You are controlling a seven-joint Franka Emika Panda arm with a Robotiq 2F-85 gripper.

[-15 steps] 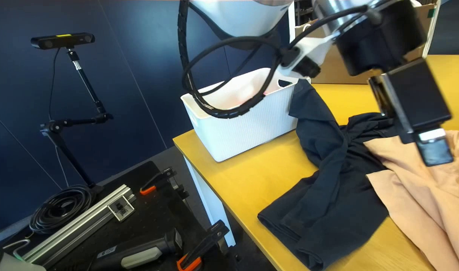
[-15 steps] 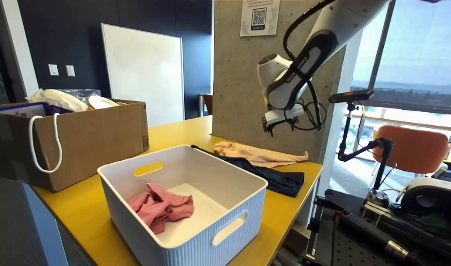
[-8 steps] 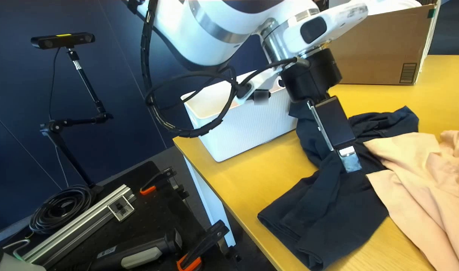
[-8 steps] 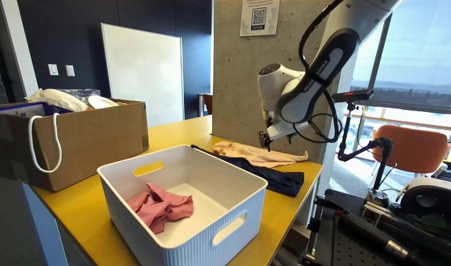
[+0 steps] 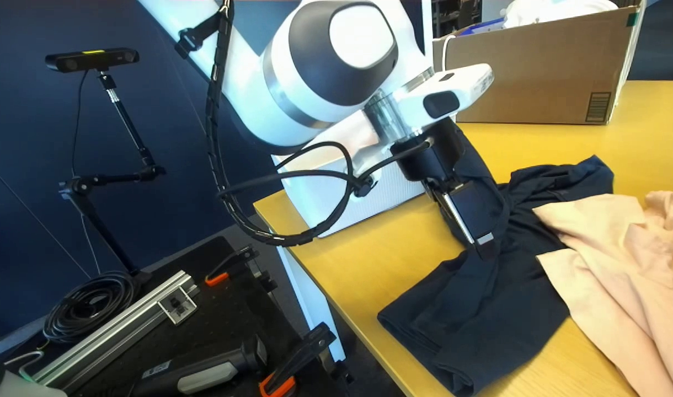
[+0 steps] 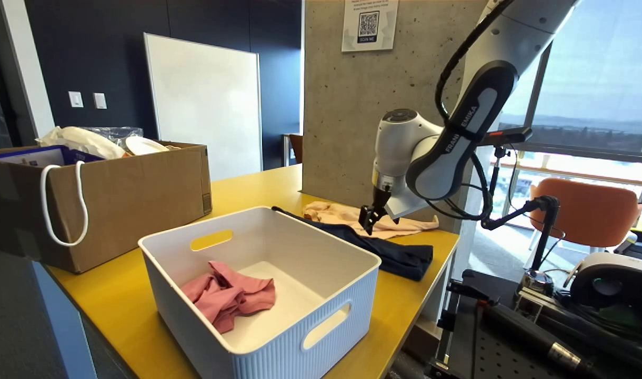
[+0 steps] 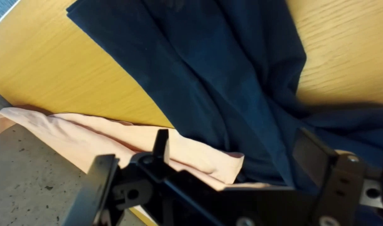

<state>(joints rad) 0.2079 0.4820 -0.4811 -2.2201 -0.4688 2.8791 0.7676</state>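
Note:
My gripper (image 7: 235,144) stands open, its two fingers wide apart with nothing between them. It points down over a crumpled dark navy cloth (image 7: 210,72) on the yellow table; whether the fingertips touch the fabric I cannot tell. In both exterior views the gripper (image 5: 480,251) (image 6: 368,221) is just above the navy cloth (image 5: 480,325) (image 6: 405,258). Beside that lies a peach cloth (image 5: 618,275) (image 6: 363,218), which shows behind one finger (image 7: 160,141) in the wrist view. A white ribbed basket (image 6: 279,363) holds a rumpled pink cloth (image 6: 231,295).
A cardboard box (image 5: 540,77) with packed items stands at the table's back. A concrete pillar (image 6: 342,131) rises right behind the peach cloth. Alongside the table (image 5: 645,132) is a black cart (image 6: 494,342) with tools and a camera on a stand (image 5: 94,59).
My gripper has come down and swung across from above the peach cloth to low over the navy cloth. It has stayed open, and the cloths and basket have not moved.

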